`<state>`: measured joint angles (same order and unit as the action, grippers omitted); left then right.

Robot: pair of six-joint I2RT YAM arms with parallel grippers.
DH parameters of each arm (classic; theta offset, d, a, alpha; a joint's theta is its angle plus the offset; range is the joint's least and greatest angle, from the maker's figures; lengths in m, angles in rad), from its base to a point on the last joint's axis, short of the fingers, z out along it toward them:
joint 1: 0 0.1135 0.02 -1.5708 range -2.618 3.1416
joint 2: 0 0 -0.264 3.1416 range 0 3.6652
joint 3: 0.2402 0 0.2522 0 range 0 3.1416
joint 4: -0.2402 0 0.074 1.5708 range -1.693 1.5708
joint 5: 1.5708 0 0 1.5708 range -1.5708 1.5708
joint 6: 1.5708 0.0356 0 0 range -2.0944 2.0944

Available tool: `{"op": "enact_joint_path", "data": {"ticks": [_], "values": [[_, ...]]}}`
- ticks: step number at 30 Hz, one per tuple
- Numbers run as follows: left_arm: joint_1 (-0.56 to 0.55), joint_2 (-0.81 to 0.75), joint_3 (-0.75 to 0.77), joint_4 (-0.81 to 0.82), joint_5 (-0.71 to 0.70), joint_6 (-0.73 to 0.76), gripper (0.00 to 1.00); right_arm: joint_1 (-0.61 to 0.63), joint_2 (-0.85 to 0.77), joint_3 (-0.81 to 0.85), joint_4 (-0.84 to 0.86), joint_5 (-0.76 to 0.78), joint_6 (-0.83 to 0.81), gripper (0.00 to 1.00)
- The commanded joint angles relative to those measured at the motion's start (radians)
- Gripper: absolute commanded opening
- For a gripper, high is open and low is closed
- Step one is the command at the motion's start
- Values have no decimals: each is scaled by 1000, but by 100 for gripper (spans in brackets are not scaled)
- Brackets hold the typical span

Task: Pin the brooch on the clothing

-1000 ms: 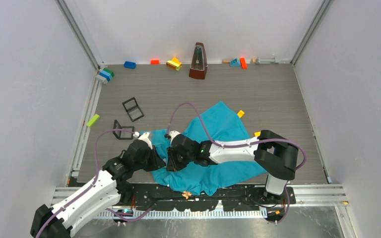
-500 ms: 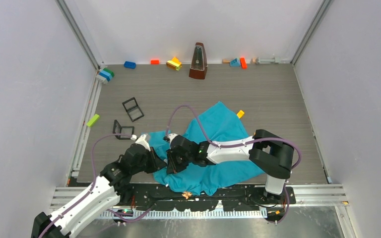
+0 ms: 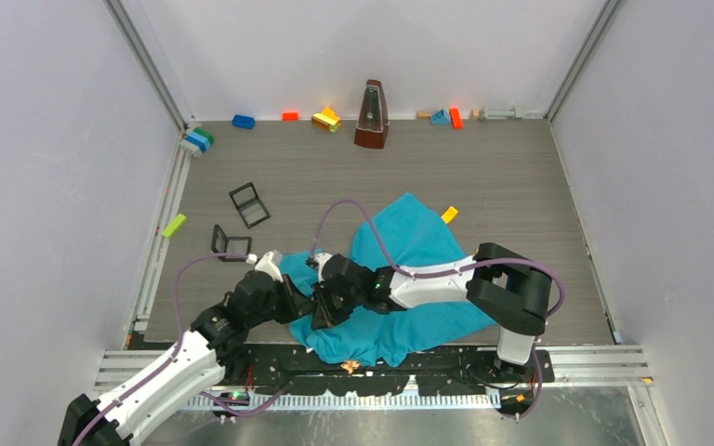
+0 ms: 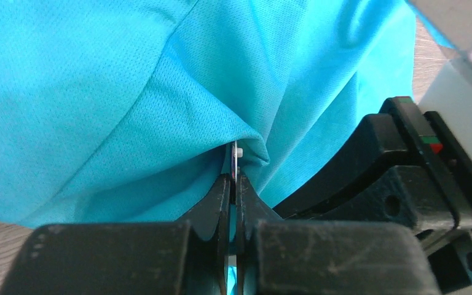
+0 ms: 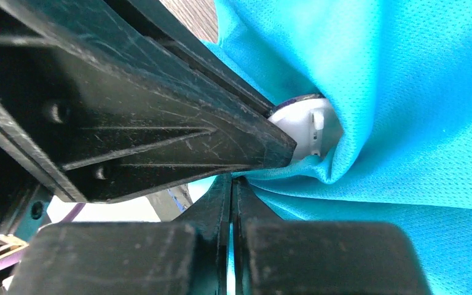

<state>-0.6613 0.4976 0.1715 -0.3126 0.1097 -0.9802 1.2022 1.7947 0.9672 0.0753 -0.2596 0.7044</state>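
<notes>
On the grey surface [image 3: 335,167] the teal shirt [image 3: 418,242] lies bunched near the front edge, where the right claw [image 5: 232,182] pinches a fold, seemingly to steady the cloth while the left claw [image 4: 233,181], clamped on the brooch [image 5: 307,126], presses it in

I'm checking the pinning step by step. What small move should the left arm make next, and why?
Probably ease the left gripper forward a touch, pressing the brooch into the fold of the clothing. It grips the brooch edge-on, its white back nestled in bunched fabric, and the right gripper, shut, seems to pinch that fold taut beside it.
</notes>
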Motion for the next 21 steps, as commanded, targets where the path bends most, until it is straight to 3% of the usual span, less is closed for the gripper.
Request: {"op": "enact_joint_path", "data": {"ticks": [1, 8, 11, 15, 21], "values": [[2, 18, 17, 190, -18, -32, 0, 18, -108, -20, 10, -15, -26, 8], [3, 39, 19, 227, 1, -14, 0, -41, -363, -94, -135, 183, -70, 39], [3, 20, 16, 238, 9, -2, 0, -130, -437, -174, -105, 167, -71, 47], [4, -7, 10, 249, 28, 20, 0, -216, -490, -258, 13, 86, -73, 50], [5, -39, 5, 254, 45, 29, 0, -227, -496, -329, 189, 9, -51, 50]]}}
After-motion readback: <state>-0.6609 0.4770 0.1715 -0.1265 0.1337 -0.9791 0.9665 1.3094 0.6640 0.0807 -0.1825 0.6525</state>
